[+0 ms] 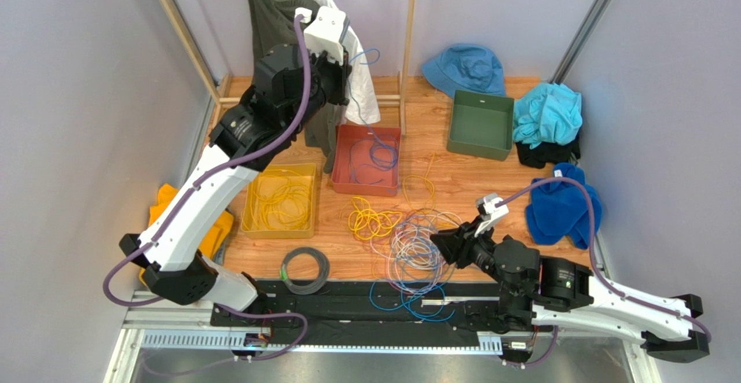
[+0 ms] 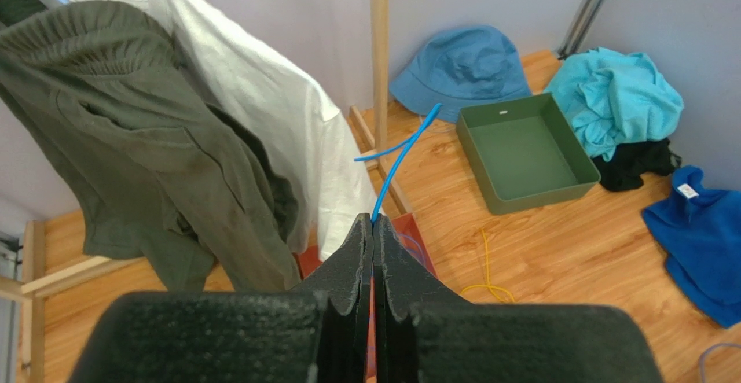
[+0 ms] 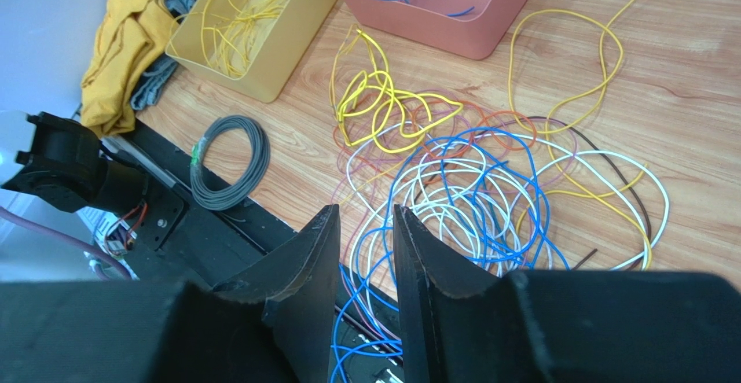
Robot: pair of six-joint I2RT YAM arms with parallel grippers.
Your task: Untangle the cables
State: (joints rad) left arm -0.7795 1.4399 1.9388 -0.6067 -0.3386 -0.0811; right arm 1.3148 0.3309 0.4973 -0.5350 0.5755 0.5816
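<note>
**Above the red tray, upper centre of the top view: blue cable pinched, drop-off pending**

The left end effector (image 2: 372, 222) is raised high, its jaws fully closed on one blue cable (image 2: 396, 170). The cable's free end sticks up past the fingertips. In the top view the rest of it hangs down toward the red tray (image 1: 343, 183), which already has blue strands in it. The yellow tray (image 1: 252, 218), left of it, holds yellow cables.

The main tangle of cables (image 1: 417, 244) lies at lower centre of the counter (image 1: 470, 183). It is yellow, blue, white and dark loops all overlapping, some spilling over the near edge onto the black rail.

The right end effector (image 3: 365, 211) hovers low at the right side of the tangle, jaws partly open. Nothing shows between them, only loops on the counter beyond.

Step, as judged: sorting by colour, with one blue cable pulled free and about to go into the red tray. The next move likely calls for lowering the left arm over the tray and opening so the whole length lands inside. The right would then pick a single strand, not a bundle.

A grey coiled ring (image 1: 306, 270) sits apart at lower left.
</note>
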